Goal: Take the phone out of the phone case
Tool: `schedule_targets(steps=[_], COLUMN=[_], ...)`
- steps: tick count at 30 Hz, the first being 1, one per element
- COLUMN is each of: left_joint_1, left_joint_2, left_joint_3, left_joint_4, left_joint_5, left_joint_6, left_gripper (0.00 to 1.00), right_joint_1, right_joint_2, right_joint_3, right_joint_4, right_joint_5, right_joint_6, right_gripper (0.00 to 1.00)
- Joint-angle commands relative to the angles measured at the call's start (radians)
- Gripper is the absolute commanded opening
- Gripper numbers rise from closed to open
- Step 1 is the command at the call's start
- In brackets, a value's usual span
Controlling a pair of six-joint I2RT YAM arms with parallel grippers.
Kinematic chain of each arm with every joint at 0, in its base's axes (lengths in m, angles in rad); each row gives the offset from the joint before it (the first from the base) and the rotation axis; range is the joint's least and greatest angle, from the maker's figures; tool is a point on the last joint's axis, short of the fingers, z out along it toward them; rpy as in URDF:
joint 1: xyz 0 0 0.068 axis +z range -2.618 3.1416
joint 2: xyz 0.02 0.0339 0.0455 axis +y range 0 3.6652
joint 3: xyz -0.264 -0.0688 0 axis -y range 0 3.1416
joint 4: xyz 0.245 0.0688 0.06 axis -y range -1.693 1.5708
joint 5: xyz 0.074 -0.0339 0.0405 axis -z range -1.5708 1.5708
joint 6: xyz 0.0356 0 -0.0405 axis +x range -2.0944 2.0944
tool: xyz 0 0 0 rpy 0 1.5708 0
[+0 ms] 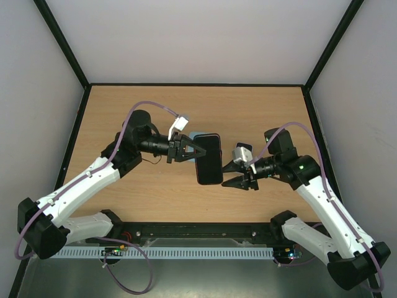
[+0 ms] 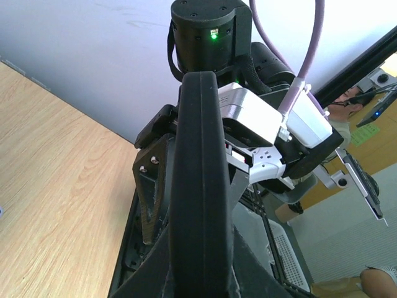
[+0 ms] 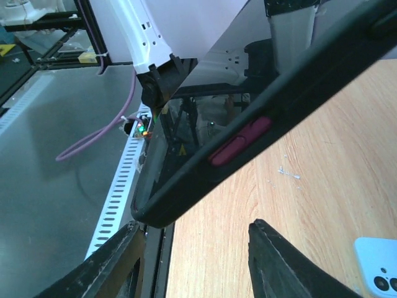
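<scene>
The left gripper [image 1: 193, 151] is clamped narrow on the long left edge of the black phone case [image 1: 209, 162]. It holds the case off the table [image 1: 124, 112] near the table's middle. In the top view the case stands lengthwise from 12 to 6 o'clock, with the left gripper at its 9 o'clock side. In the left wrist view the case fills the centre edge-on, rising straight up from between the 2 dark fingers at the bottom of the picture.

The phone [image 3: 198, 99] sits in the case. In the right wrist view its glossy dark face mirrors the arm and the frame. The case's black rim runs around it, with 1 red button [image 3: 240, 141] on the near side.

The right gripper [image 1: 227, 176] is at about 4 o'clock from the case, just beside its lower right edge. Its 2 fingers [image 3: 282, 261] are spread apart with nothing between them. In the right wrist view the case's corner hangs above the gap, clear of both fingertips.

A pale blue device [image 1: 195, 135] lies flat on the table at about 11 o'clock from the case, partly hidden under it in the top view. In the right wrist view its corner shows 2 round lenses.
</scene>
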State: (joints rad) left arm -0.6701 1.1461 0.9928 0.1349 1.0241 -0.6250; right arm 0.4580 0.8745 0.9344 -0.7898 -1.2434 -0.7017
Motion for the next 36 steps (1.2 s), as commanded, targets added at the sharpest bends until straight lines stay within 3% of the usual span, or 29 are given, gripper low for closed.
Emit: schedule_targets(steps=[1, 8, 14, 19, 22, 25, 32, 36], left_joint_1=[-0.003, -0.003, -0.006, -0.019, -0.022, -0.022, -0.026, -0.029], left_joint_2=[-0.016, -0.020, -0.012, -0.006, -0.006, -0.005, 0.004, 0.002], left_joint_3=[0.012, 0.009, 0.008, 0.008, 0.009, 0.010, 0.013, 0.014], left_joint_4=[0.002, 0.002, 0.016, 0.020, 0.025, 0.026, 0.027, 0.029], left_joint_5=[0.021, 0.001, 0.006, 0.000, -0.002, -0.009, -0.005, -0.008], left_joint_6=[0.039, 0.051, 0.041, 0.033, 0.030, 0.031, 0.027, 0.029], left_gripper=[0.03, 0.02, 0.03, 0.03, 0.02, 0.03, 0.03, 0.03], right_joint_1=[0.010, 0.013, 0.014, 0.016, 0.016, 0.016, 0.016, 0.016], right_joint_2=[0.010, 0.008, 0.006, 0.011, 0.020, 0.029, 0.022, 0.041], right_joint_3=[0.030, 0.043, 0.048, 0.052, 0.055, 0.061, 0.055, 0.061], right_joint_4=[-0.026, -0.037, -0.071, -0.052, -0.036, -0.033, -0.017, -0.003], right_joint_5=[-0.060, -0.070, -0.033, -0.001, -0.002, -0.019, 0.001, -0.012], right_joint_6=[0.017, 0.045, -0.001, 0.010, 0.027, 0.044, 0.057, 0.092], right_gripper=[0.45, 0.49, 0.35, 0.30, 0.30, 0.37, 0.26, 0.27])
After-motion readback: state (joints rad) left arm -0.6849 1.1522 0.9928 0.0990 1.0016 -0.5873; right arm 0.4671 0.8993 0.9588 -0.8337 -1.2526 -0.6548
